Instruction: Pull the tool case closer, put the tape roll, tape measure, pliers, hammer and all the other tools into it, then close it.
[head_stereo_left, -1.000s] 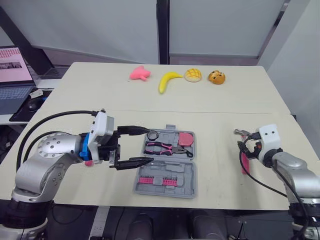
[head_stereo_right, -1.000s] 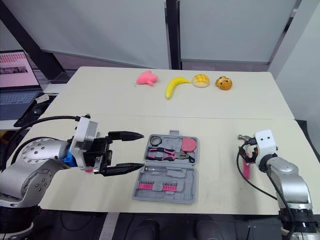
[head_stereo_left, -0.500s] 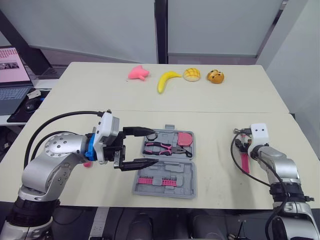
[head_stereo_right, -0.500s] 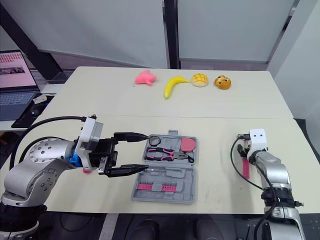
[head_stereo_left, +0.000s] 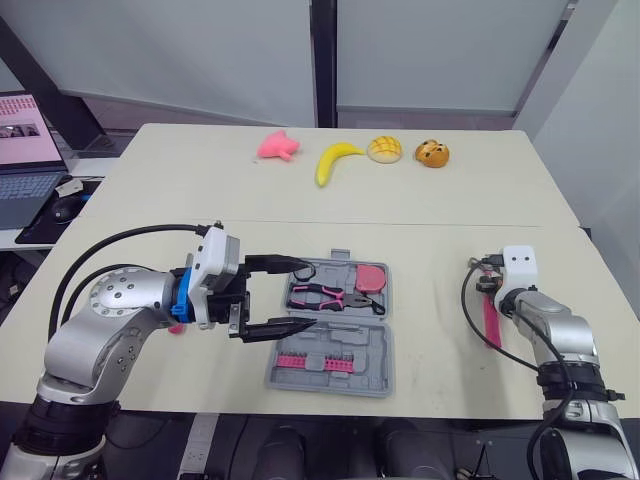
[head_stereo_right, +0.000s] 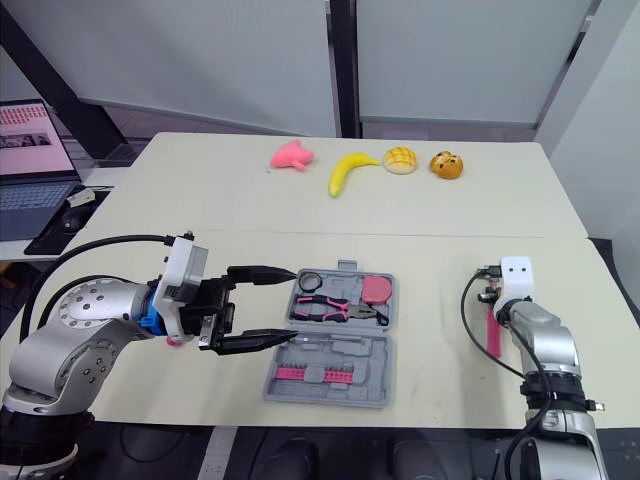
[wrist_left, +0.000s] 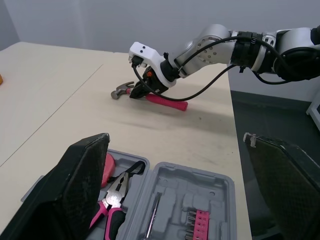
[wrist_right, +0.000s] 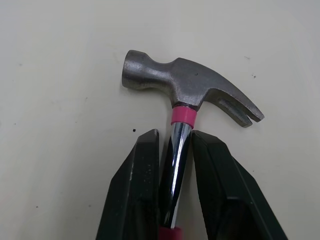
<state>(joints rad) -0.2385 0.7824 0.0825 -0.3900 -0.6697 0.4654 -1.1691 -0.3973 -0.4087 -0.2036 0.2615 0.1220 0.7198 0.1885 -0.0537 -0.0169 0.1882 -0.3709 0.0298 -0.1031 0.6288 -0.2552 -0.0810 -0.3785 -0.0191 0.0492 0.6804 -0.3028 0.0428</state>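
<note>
The pale surface (head_stereo_left: 420, 215) spreads wide, and off its left edge a laptop (head_stereo_left: 25, 160) sits open on a side desk. Front and centre on the surface lies the grey tool case (head_stereo_left: 370, 345), lid flat open, two halves side by side toward the near edge.

The left hand (head_stereo_left: 305, 293) hangs at the case's left side, and it's wide. One black finger reaches over the far half, the other over the near half, with nothing between them.

Over on the right, well apart from the case, the right hand (wrist_right: 175, 137) is closing around the hammer (wrist_right: 187, 90). The fingers stand either side of the chrome shaft, not yet pinching it, just below the pink collar and the steel head. The hammer lies flat on the surface, pink handle running back toward the near edge.

Along the far edge sits a row: a pink toy (head_stereo_left: 277, 147), a banana (head_stereo_left: 336, 160), a yellow bun (head_stereo_left: 386, 150) and an orange toy (head_stereo_left: 432, 154), all near one another.

Inside the case, the pliers (head_stereo_left: 322, 295) with pink-and-black grips lie in the far half. A pink rounded tool (head_stereo_left: 370, 277) is tucked in that half's right corner, and a dark ring (head_stereo_right: 311, 281) sits at its left corner. The near half carries a pink strip of bits (head_stereo_left: 315, 362).
</note>
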